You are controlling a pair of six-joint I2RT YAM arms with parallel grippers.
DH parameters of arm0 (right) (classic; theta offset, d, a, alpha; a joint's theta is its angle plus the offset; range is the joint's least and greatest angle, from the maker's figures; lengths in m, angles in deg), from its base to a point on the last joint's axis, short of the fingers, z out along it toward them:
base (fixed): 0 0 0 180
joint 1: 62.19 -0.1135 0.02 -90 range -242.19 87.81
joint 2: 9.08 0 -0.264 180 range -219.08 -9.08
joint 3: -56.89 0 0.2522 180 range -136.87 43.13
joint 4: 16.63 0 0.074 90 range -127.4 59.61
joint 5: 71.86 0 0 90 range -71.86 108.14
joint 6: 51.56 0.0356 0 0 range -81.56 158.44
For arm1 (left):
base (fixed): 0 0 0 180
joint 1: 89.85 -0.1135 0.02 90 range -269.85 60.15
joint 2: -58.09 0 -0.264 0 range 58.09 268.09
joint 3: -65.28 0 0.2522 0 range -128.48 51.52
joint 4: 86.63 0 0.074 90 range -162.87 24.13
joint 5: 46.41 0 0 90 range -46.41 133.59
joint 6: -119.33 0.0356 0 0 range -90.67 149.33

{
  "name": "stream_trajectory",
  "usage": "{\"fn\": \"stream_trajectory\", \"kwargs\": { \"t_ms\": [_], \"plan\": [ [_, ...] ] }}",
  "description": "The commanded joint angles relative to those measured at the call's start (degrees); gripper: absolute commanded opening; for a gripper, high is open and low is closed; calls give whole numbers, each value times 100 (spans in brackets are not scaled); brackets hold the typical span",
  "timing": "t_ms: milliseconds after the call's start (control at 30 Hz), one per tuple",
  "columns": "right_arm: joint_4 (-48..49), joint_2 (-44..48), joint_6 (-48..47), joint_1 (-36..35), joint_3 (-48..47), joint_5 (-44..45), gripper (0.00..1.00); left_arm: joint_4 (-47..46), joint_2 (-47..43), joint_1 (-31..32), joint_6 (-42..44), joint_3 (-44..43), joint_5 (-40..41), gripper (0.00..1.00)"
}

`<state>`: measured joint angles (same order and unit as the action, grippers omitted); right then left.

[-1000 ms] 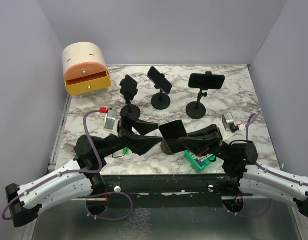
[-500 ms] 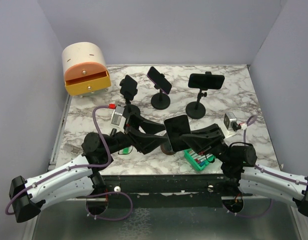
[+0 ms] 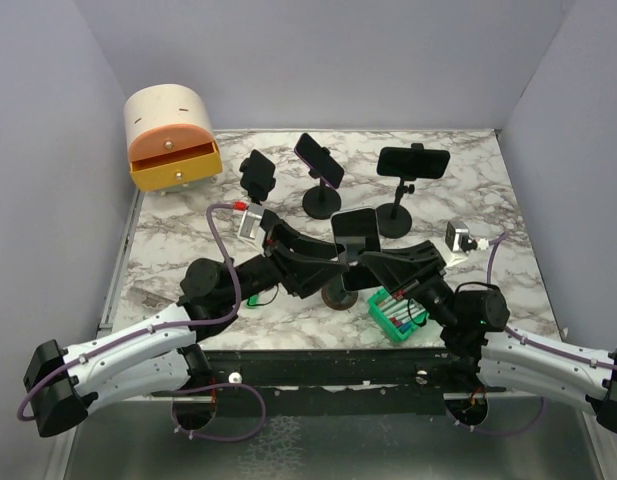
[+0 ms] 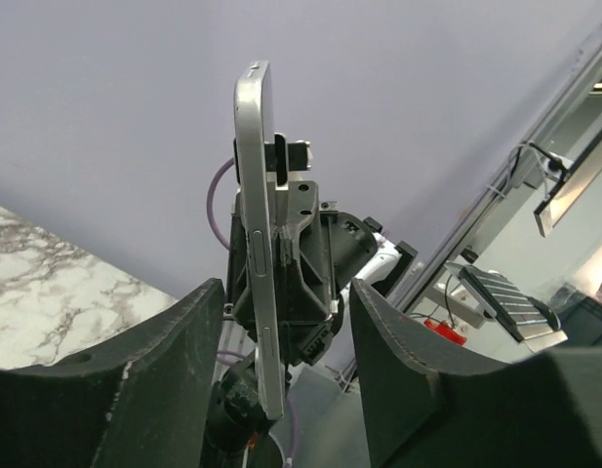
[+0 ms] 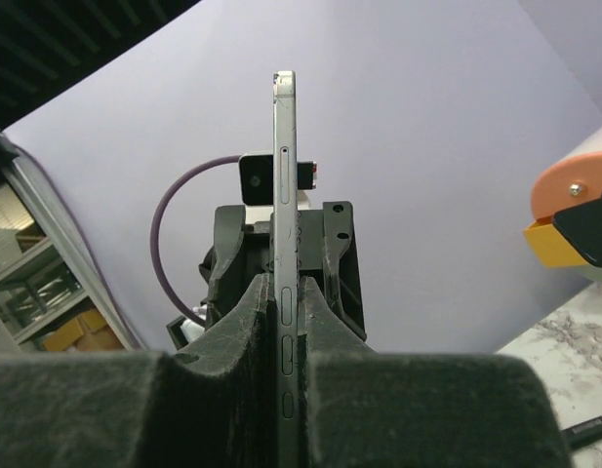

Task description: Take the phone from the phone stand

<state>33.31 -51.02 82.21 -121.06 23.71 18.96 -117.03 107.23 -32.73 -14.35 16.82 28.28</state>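
My right gripper (image 5: pixel 286 312) clenched on the phone's (image 5: pixel 284 146) edge, phone upright over the stand (image 3: pixel 338 297), my left gripper (image 4: pixel 286 312) spread wide, one finger either side of it.

My workplace: a robotics lab cell. Plain lavender walls (image 3: pixel 318 60) box in my marble-patterned table (image 3: pixel 488 190). Beyond them, metal racking (image 5: pixel 32 283) holds stored boxes (image 5: pixel 74 336).

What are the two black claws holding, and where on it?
The right gripper pinches the slim silver-edged phone by the middle of a long edge, fingers on its flat faces. The left gripper is open around it, holding nothing.
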Motion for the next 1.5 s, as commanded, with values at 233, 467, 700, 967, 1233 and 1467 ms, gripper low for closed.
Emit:
{"fn": "stream_trajectory", "kwargs": {
  "t_ms": [233,467,700,967,1233,1467],
  "plan": [
    [-445,156,345,7,0,701,0,-137,307,27,-445,-161,629,40],
    [-576,130,507,7,12,852,1,-137,384,27,-463,-208,790,33],
    [-988,449,184,12,-12,565,1,-87,299,28,-348,-152,819,68],
    [-4296,1805,-1315,7,-815,-679,0,716,-729,27,659,160,341,86],
    [-6919,2186,-3038,7,-2113,-3254,1,1986,-1771,27,1863,85,-422,89],
    [-8093,1748,-3253,7,-2763,-4676,0,2741,-1796,27,2226,-538,-2045,90]
  ]
}}
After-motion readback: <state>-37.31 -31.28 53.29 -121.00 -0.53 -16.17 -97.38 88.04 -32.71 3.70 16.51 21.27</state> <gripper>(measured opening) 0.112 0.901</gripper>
